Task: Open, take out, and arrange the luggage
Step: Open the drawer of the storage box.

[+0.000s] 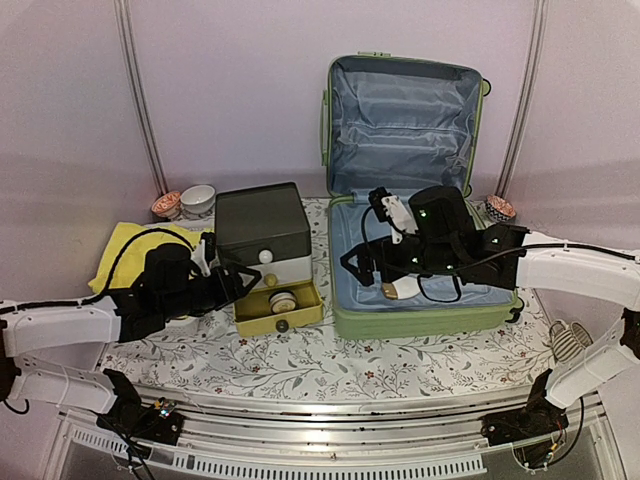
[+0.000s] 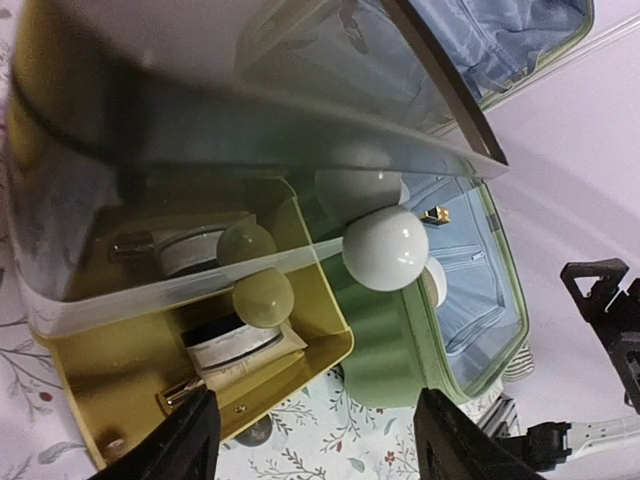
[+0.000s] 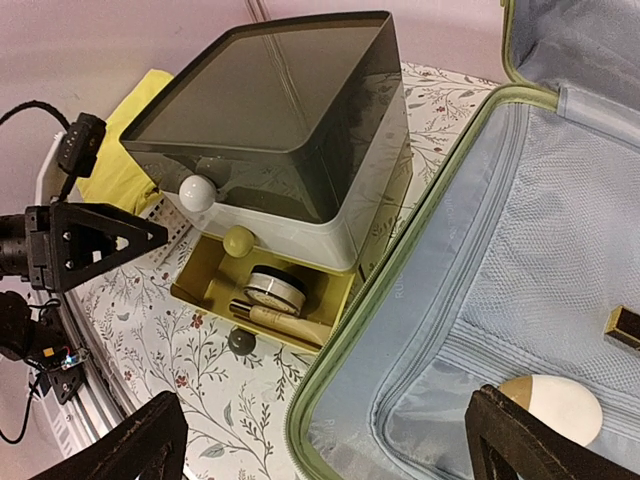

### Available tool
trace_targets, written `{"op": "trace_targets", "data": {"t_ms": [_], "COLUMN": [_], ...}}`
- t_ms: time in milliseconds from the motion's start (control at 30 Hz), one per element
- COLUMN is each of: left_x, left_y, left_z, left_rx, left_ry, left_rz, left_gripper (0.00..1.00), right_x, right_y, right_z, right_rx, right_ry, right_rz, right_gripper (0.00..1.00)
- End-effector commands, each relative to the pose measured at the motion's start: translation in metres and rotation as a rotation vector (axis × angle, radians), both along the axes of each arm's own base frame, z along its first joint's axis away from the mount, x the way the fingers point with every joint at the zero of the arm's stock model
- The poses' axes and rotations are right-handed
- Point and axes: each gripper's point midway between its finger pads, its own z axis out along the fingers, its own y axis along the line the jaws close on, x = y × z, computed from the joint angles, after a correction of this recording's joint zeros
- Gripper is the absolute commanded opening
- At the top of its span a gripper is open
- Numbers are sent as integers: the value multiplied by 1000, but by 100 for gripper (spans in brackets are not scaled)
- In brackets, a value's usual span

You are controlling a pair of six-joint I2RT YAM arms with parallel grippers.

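The left gripper (image 2: pixel 320 445) is released, its two dark fingers (image 2: pixel 190 440) spread with nothing between them; it points at the open yellow drawer (image 2: pixel 300 365) of the small box (image 1: pixel 262 225) with the dark lid, near the middle of the table (image 1: pixel 330 370); in the drawer lie a round jar (image 3: pixel 275 290) and a tube (image 3: pixel 285 322) (the jar nearer the box, the tube nearer the drawer's front); a white knob (image 2: pixel 385 248) sits on the box's dark front above the drawer. The right gripper (image 3: pixel 330 450) is released too, its jaws wide and empty, hanging over the lower half of the suitcase (image 1: pixel 420 318); the suitcase lies open at the table's back right, just beside the box, its lid upright against the wall and showing pale blue lining; on the lining of the lower half lie a white oval thing (image 3: pixel 555 405) and, near it, a small gold block (image 3: pixel 622 325). A yellow cloth (image 1: pixel 125 250) lies at the left edge; two bowls (image 1: pixel 197 198) stand at the back edge behind it.
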Motion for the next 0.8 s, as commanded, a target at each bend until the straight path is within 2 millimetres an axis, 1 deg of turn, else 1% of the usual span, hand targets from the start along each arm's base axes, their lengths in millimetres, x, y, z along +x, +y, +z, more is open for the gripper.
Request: {"op": "trace_targets", "data": {"t_ms": [0,133,300,567,767], "left_x": [2,0,4,5,9], "left_y": [-12,-11,-17,-29,-29], "left_z": [2,-9,-18,-29,-35], "left_rx": [-197,-300,-293,-343,-354], "left_ry": [38,72,93,120,128], "left_rz": [4,33,27,-11,7], "left_gripper": [68,66,66,66,66], "right_x": [4,4,3,4,3], "right_y": [4,2,1,4,3], "right_z": [16,17,16,12,13], "right_rx": [43,44,43,40,39], "right_ry": [-26,-30,-28,-21,-22], "right_rz": [3,-2,0,4,4], "right_gripper": [99,99,99,99,99]}}
